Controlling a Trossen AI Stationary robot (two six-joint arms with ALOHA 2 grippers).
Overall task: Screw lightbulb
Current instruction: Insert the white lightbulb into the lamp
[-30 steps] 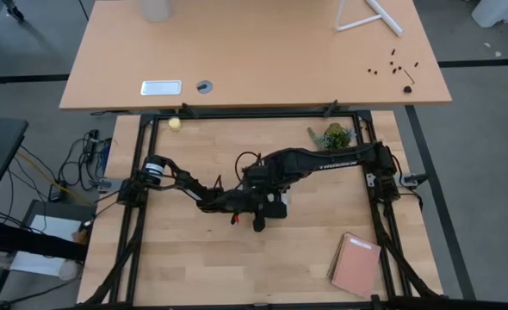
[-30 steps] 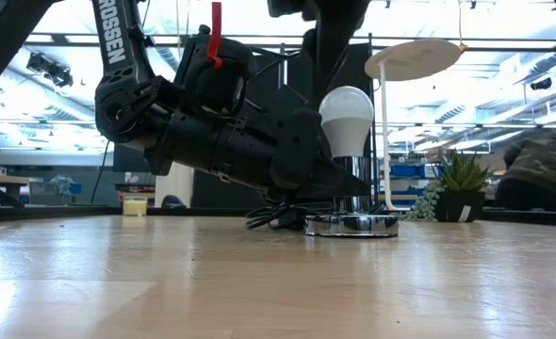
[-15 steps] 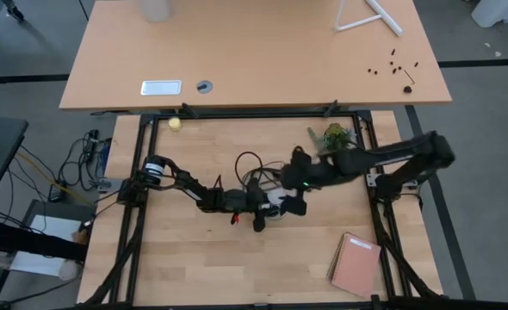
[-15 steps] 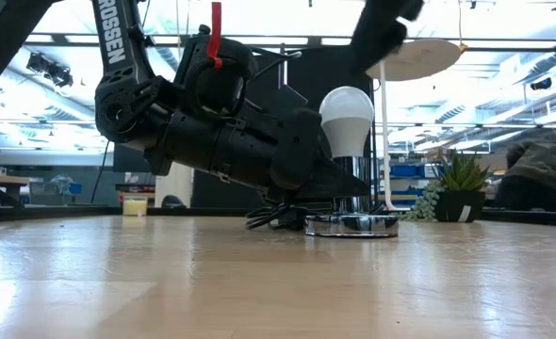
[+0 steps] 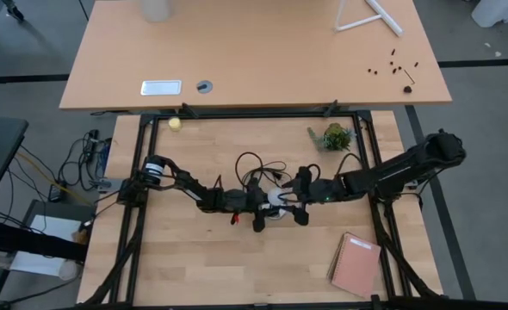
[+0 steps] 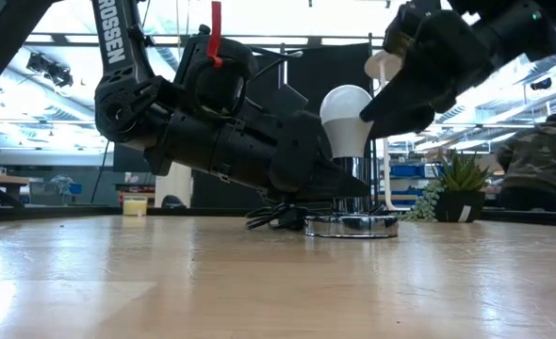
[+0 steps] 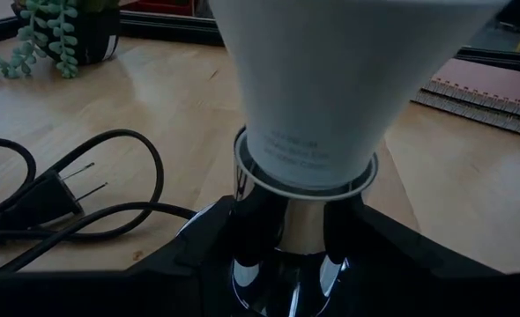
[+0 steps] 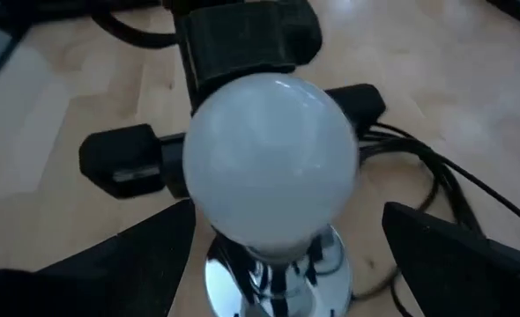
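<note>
Two tools flank my lightbulb (image 6: 346,115), upright in its socket (image 6: 351,224): left tool (image 5: 265,205) clamps the socket, cord (image 5: 252,164) behind it; right tool (image 5: 301,197), wide, has swung down beside the bulb.

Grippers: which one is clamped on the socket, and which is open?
The left gripper is shut on the socket neck below the lightbulb. The right gripper stands open beside the bulb, touching nothing.
</note>
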